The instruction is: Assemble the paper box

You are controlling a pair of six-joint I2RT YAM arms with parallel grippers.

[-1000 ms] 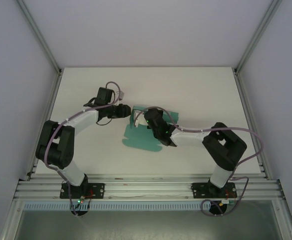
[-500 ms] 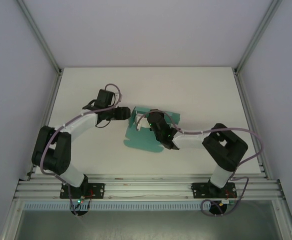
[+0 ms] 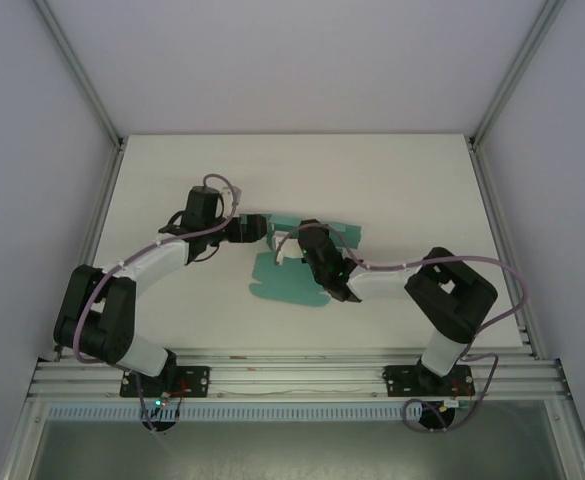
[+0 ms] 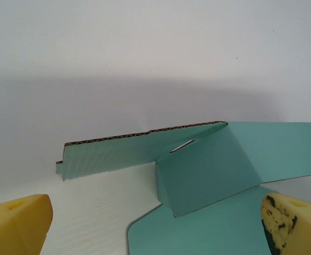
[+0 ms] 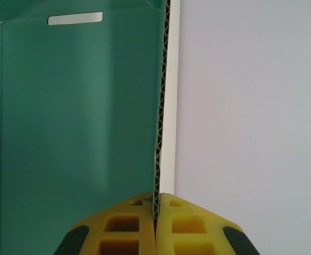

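The teal-green paper box (image 3: 290, 285) lies partly folded mid-table, its base sheet flat and side flaps raised. My right gripper (image 3: 297, 246) is over its far part, shut on the corrugated top edge of an upright wall. In the right wrist view the yellow fingers (image 5: 128, 226) pinch that edge, with the teal inner face and its slot (image 5: 81, 106) to the left. My left gripper (image 3: 263, 227) is at the box's far left corner, open. In the left wrist view its yellow pads (image 4: 17, 226) stand wide apart either side of the raised flap (image 4: 208, 164), touching nothing.
White tabletop (image 3: 392, 180) surrounds the box, bounded by aluminium frame rails (image 3: 97, 215) at left and right. Both arm bases (image 3: 162, 380) sit on the near rail. Purple cables loop over each arm.
My left gripper opened wide and rose slightly, staying at the box's far left corner. The right gripper kept its pinch on the wall, shifting only slightly.
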